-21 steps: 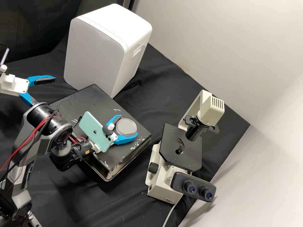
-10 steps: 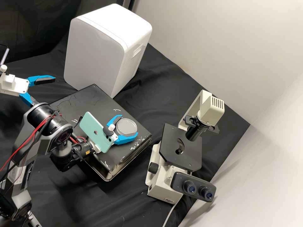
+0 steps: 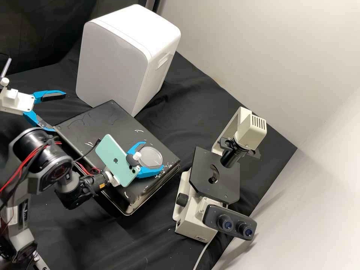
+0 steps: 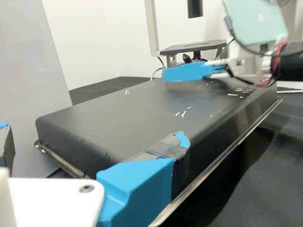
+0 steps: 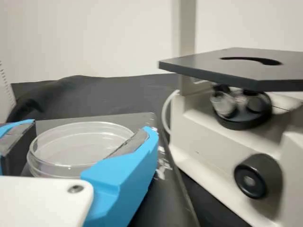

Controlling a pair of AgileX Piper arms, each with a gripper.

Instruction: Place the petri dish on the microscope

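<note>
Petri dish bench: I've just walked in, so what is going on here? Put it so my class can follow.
The right gripper holds the petri dish between its blue fingers, over the black box beside the microscope. The dish is not yet on the microscope's stage. The left gripper hangs open at the box's other end, holding nothing.

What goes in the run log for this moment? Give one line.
right gripper shut on petri dish atop black box | left gripper open beside box corner | microscope stage bare
</note>
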